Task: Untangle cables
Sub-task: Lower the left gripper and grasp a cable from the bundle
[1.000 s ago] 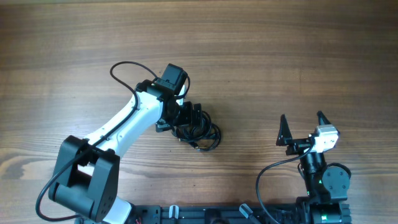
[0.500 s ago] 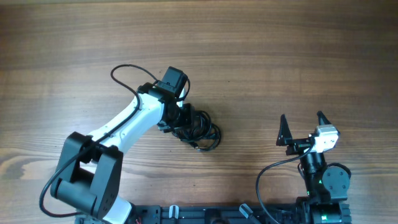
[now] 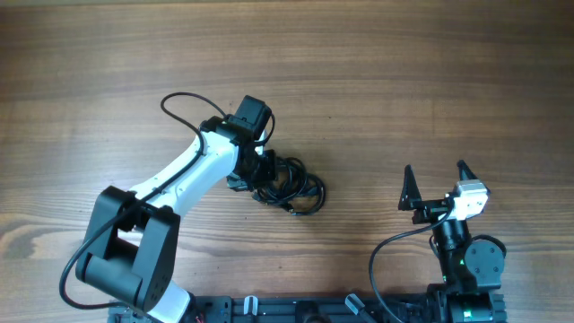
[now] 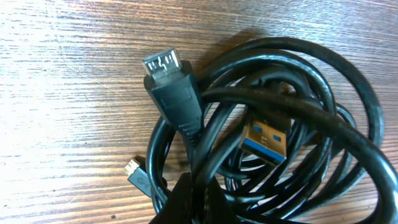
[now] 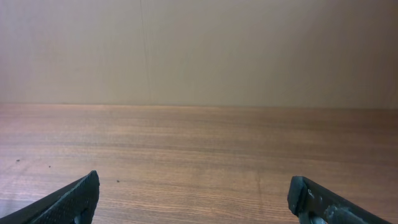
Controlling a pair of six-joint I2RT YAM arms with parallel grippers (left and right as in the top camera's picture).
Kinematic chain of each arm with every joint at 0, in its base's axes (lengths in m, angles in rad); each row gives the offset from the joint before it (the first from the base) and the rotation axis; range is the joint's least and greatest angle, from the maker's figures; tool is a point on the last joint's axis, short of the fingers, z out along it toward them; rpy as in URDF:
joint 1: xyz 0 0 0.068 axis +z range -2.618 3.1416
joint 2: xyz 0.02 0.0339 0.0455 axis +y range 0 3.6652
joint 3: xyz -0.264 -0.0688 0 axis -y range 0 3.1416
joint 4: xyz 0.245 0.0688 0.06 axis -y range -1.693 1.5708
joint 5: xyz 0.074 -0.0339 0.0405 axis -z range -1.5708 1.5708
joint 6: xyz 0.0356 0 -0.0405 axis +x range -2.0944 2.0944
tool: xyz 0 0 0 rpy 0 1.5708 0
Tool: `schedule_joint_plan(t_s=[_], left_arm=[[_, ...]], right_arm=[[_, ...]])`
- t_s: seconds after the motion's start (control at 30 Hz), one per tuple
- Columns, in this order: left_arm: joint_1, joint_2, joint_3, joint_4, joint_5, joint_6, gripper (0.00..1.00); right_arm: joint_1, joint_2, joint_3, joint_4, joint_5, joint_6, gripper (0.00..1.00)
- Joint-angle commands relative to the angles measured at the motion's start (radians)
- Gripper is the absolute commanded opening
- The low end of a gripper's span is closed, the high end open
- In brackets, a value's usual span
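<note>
A tangled bundle of black cables (image 3: 296,187) lies on the wooden table near its middle. My left gripper (image 3: 263,172) is down at the bundle's left side, shut on a black strand. In the left wrist view the two dark fingers (image 4: 193,193) pinch that strand of the cables (image 4: 311,118) at the bottom edge. A wide grey-tipped plug (image 4: 171,78), a blue-tongued USB plug (image 4: 268,140) and a small plug (image 4: 138,174) show among the loops. My right gripper (image 3: 437,185) stands open at the near right, well apart from the bundle, with nothing between its fingers (image 5: 68,199).
The left arm's own thin black lead (image 3: 184,99) loops over the table behind the arm. The right arm's base and its lead (image 3: 386,256) sit at the near right edge. A plain wall (image 5: 199,50) stands beyond the table's far edge.
My left gripper has gone from open to shut on a strand of the bundle, and the loops have shifted slightly to the right. The right arm has not moved.
</note>
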State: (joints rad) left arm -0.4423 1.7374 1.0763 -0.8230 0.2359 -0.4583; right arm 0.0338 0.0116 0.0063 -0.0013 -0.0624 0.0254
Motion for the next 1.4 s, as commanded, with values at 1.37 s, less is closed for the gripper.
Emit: schedule_joint_plan(t_s=[1.37], left_arm=[[0.031, -0.211, 0.123, -0.068, 0.233, -0.156, 0.04]], right_arm=[[-0.003, -0.007, -0.001, 0.002, 0.003, 0.002, 1.0]])
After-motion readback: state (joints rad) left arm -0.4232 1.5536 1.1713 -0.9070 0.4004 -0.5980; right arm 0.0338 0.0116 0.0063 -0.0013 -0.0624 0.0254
